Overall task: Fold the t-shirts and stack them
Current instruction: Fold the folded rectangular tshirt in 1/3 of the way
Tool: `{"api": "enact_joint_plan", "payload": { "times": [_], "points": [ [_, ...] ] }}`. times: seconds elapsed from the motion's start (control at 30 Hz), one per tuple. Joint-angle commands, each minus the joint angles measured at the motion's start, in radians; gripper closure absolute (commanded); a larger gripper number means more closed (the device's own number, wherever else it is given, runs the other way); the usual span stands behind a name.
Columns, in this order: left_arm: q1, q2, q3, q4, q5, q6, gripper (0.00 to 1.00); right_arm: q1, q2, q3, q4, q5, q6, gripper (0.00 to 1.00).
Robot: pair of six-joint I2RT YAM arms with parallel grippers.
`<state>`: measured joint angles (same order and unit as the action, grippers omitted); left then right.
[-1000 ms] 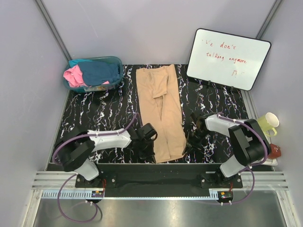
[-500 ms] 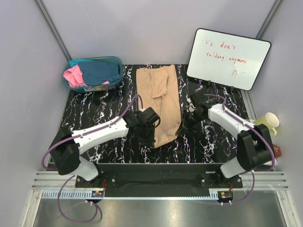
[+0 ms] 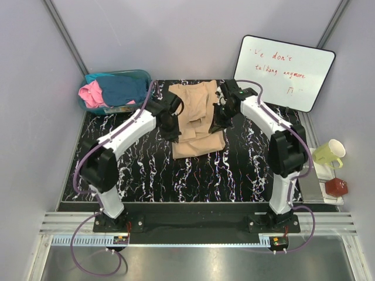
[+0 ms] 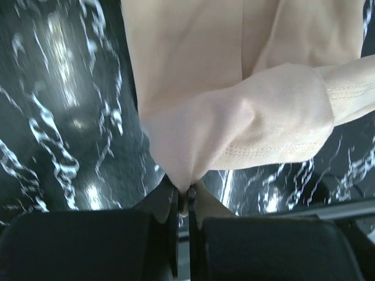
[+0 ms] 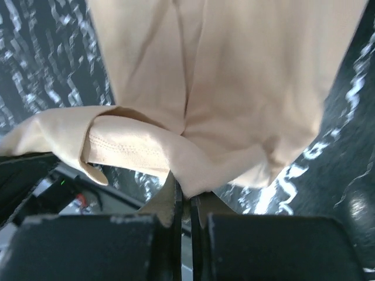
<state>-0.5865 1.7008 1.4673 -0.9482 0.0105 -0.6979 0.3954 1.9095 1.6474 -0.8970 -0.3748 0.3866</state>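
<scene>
Top external view puts a pale yellow-green handled mug (image 3: 331, 153) well to the right of the right gripper (image 3: 218, 120) and nearer the arm bases than it, off the edge of the black white-veined marble-look table (image 3: 146, 170); whether anything is in the mug cannot be told. Left of the left gripper (image 3: 171, 124) and a little beyond it stands a see-through teal plastic tub (image 3: 146, 82). It holds a crumpled pink cloth shirt (image 3: 91, 93) at its left end and a dark teal-blue cloth shirt (image 3: 124, 88) filling the rest, both heaped above the rim.

Between the two grippers lies the light tan-beige cloth t-shirt (image 3: 196, 137), doubled over on itself into a short, layered, wrinkled rectangle. Its near edge lies nearer than both grippers and its far edge beyond them. Each gripper sits at one side edge of it.

In the left wrist view the jaws are pressed narrow on a pinch of tan cloth, with a stitched hem curling just beyond them. The right wrist view shows the same: jaws nearly together on a tan fold, with a stitched hem to their left.

Beyond the right gripper and to its right, a white rectangular whiteboard with red handwriting (image 3: 283, 71) stands leaning back
</scene>
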Motion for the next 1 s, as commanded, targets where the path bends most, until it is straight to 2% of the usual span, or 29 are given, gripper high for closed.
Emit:
{"api": "enact_joint_plan", "payload": {
  "times": [0.0, 0.17, 0.2, 0.23, 0.27, 0.3, 0.37, 0.4, 0.5, 0.67, 0.7, 0.73, 0.8, 0.83, 0.9, 0.93, 0.97],
  "points": [
    [0.053, 0.118, 0.178, -0.017, -0.017, 0.107, 1.0, -0.001, 0.109, 0.156, -0.055, 0.097, -0.066, 1.0],
    [0.089, 0.269, 0.347, -0.029, 0.048, 0.138, 1.0, -0.004, 0.19, 0.256, -0.074, 0.132, -0.075, 1.0],
    [0.094, 0.284, 0.364, -0.034, 0.054, 0.141, 0.97, -0.007, 0.218, 0.267, -0.075, 0.131, -0.08, 1.0],
    [0.099, 0.316, 0.379, -0.038, 0.063, 0.149, 0.84, -0.007, 0.232, 0.278, -0.077, 0.132, -0.078, 1.0],
    [0.111, 0.333, 0.416, -0.046, 0.066, 0.156, 0.53, -0.01, 0.259, 0.299, -0.077, 0.134, -0.078, 1.0],
    [0.117, 0.347, 0.433, -0.072, 0.062, 0.159, 0.41, -0.013, 0.273, 0.31, -0.077, 0.132, -0.078, 1.0],
    [0.132, 0.361, 0.471, -0.099, 0.046, 0.163, 0.26, -0.013, 0.313, 0.353, -0.077, 0.131, -0.078, 1.0],
    [0.135, 0.355, 0.473, -0.107, 0.023, 0.164, 0.12, -0.016, 0.327, 0.37, -0.08, 0.128, -0.081, 0.99],
    [0.152, 0.313, 0.464, -0.109, 0.016, 0.169, 0.03, -0.029, 0.378, 0.455, -0.101, 0.119, -0.074, 0.98],
    [0.162, 0.267, 0.415, -0.109, 0.017, 0.175, 0.02, -0.052, 0.485, 0.659, -0.146, 0.103, -0.054, 0.94],
    [0.162, 0.264, 0.404, -0.106, 0.022, 0.175, 0.02, -0.055, 0.503, 0.69, -0.157, 0.103, -0.049, 0.89],
    [0.162, 0.261, 0.397, -0.104, 0.028, 0.175, 0.02, -0.061, 0.52, 0.747, -0.157, 0.125, -0.045, 0.67],
    [0.159, 0.257, 0.369, -0.097, 0.045, 0.175, 0.02, -0.066, 0.562, 0.798, -0.16, 0.138, -0.045, 0.44],
    [0.156, 0.247, 0.36, -0.09, 0.052, 0.178, 0.01, -0.066, 0.568, 0.825, -0.16, 0.166, -0.043, 0.22],
    [0.154, 0.231, 0.332, -0.075, 0.063, 0.186, 0.01, -0.066, 0.56, 0.844, -0.158, 0.178, -0.058, 0.1],
    [0.151, 0.223, 0.323, -0.067, 0.068, 0.189, 0.01, -0.066, 0.55, 0.838, -0.157, 0.194, -0.06, 0.01],
    [0.149, 0.217, 0.308, -0.058, 0.077, 0.195, 0.01, -0.066, 0.519, 0.83, -0.154, 0.192, -0.078, 0.0]
  ]
}}
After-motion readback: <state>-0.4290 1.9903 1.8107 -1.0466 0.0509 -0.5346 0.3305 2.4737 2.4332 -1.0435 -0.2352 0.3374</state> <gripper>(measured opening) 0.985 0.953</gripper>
